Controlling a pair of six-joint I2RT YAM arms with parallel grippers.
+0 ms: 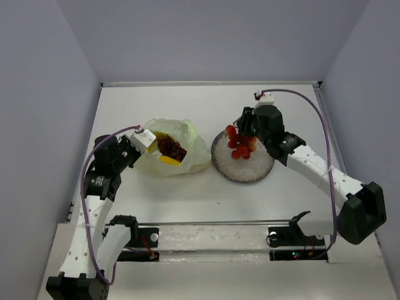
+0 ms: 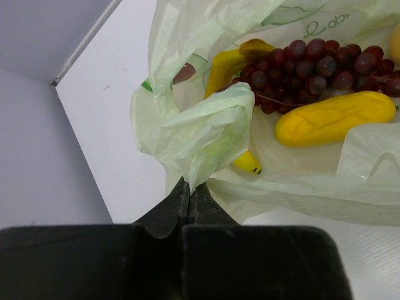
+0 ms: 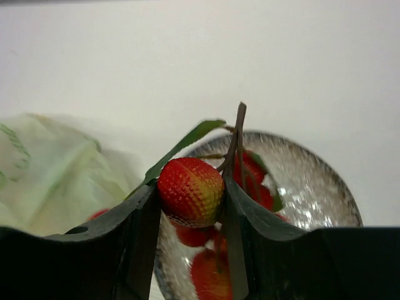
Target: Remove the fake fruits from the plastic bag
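- setting: white table (image 1: 187, 200), pale grey walls (image 1: 37, 94) on three sides; arm bases at near edge.
- plastic bag (image 1: 192, 136): thin, pale yellow-green, crumpled. Lies on table L of centre, mouth open w/ contents showing. Just beside plate, on its L.
- bag contents: dark purple grape bunch (image 2: 312, 69); long yellow fruit (image 2: 334, 117) lying against the grapes; banana (image 2: 228, 62) partly behind a bag fold; small yellow piece (image 2: 247, 164) w/ dark marks, half hidden under the same fold.
- L gripper (image 2: 189, 187): jaws fully closed, pinching a fold of the bag's rim; film bunches up just above the tips.
- plate (image 1: 256, 174): round, speckled grey, on table R of centre.
- R gripper (image 3: 190, 184): jaws part-open, clamped on either side of one red fruit (image 3: 187, 200); sits over plate's far-L portion.
- red fruit, detail: dimpled skin, yellowish patch, strawberry-like; attached to brown stem (image 3: 239, 137) w/ green leaf (image 3: 187, 140).
- other red fruits (image 3: 209, 275): same cluster, below the held one, over plate; can't tell if they touch it.
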